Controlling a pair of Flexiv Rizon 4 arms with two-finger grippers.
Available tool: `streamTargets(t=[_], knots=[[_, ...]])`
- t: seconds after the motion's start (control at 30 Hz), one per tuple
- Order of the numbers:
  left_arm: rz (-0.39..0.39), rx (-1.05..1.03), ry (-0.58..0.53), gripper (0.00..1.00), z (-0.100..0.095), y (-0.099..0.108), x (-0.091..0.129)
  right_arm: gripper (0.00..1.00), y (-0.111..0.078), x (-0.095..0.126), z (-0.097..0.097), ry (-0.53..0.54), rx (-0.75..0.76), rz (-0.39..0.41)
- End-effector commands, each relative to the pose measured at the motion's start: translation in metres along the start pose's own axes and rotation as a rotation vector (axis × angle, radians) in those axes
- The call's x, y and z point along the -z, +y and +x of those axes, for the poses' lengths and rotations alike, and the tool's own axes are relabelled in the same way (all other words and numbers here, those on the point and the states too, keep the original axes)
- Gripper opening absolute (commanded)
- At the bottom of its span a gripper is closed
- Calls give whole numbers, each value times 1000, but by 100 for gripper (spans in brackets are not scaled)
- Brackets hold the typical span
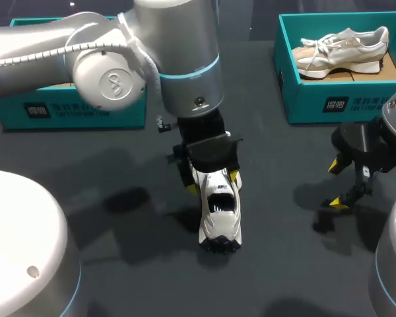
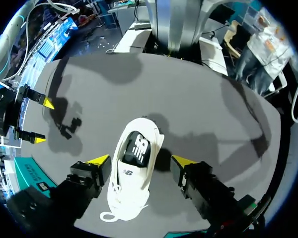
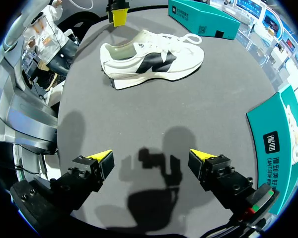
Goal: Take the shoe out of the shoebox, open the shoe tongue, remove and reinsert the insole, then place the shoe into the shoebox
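Dark table (image 1: 284, 264), white shoe (image 1: 219, 214) upright; teal shoebox (image 1: 343, 102) far right

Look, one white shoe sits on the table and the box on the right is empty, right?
Not quite. The box on the right is not empty: a pale shoe lies inside it, as the head view shows. The rest is right: one white shoe does sit on the table.
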State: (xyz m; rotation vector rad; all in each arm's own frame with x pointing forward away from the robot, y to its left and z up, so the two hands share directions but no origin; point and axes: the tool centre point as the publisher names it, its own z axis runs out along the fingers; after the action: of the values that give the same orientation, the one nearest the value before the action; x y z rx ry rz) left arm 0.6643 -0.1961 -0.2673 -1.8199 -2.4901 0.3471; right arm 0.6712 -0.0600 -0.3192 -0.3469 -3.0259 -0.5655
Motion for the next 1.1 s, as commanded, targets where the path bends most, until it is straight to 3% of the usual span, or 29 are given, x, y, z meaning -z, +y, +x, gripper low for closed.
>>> streamTargets(t=[0.03,0.33,0.47,0.57,0.6,0.93,1.1], knots=[[-58,40,26,100,-2,-5,14,100,0,0,1,-2,0,1],[-58,71,27,100,-1,-8,14,100,0,0,1,-2,0,1],[-61,336,33,100,3,-19,9,100,0,0,1,-2,0,1],[-50,743,42,100,8,-27,12,100,0,0,1,-2,0,1],[-77,756,23,100,13,-32,17,100,0,0,1,-2,0,1],[-77,756,23,100,13,-32,17,100,0,0,1,-2,0,1],[-109,945,3,100,9,-43,-1,100,0,0,1,-2,0,1]])
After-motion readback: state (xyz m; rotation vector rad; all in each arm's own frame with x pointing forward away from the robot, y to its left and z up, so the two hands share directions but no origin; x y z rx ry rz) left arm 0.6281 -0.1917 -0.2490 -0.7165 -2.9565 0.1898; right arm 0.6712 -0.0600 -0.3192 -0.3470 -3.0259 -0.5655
